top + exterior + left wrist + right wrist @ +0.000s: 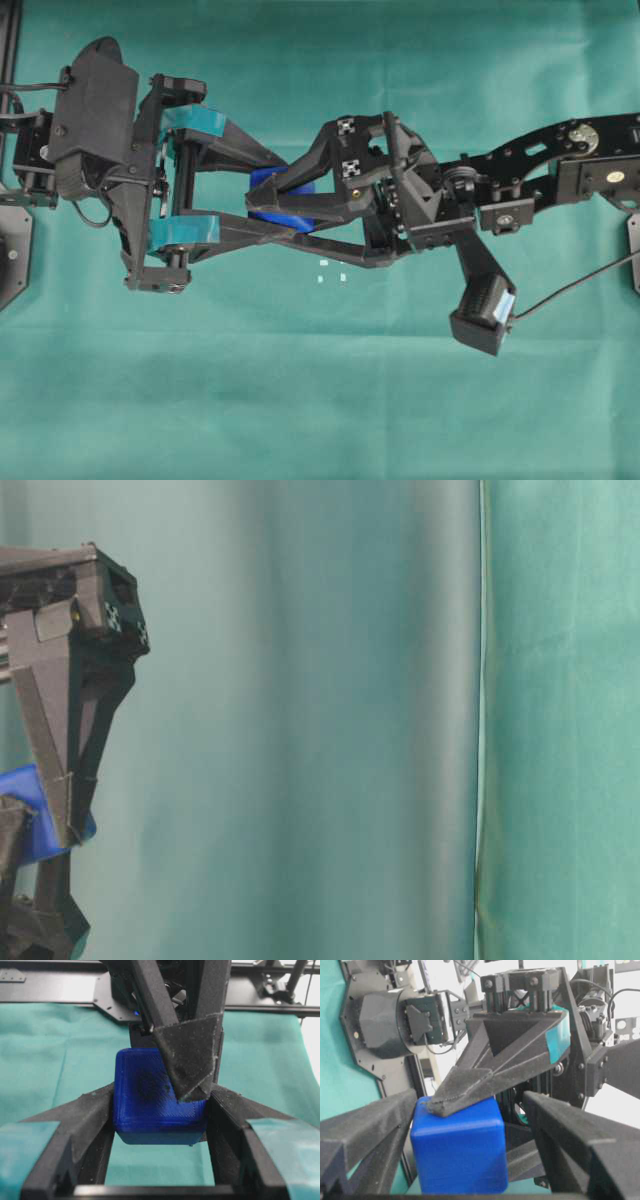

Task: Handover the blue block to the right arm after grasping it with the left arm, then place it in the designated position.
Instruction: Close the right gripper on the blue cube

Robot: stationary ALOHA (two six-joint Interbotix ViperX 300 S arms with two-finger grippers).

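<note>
Block [270, 200] – one, blue – clamped in left claw [262, 203]; right claw [268, 200] spread wide around it

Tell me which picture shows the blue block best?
The left wrist view: the blue block fills the middle, most of one face showing. The right wrist view shows it large too, cut off below. Overhead, fingers cover most of it. Table-level shows an edge.

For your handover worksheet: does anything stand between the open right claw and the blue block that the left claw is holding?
Nothing visible does. The blue block is clamped in the left claw, and the right claw, open, already has a finger on either side of it, with a gap showing on one side in the right wrist view.
</note>
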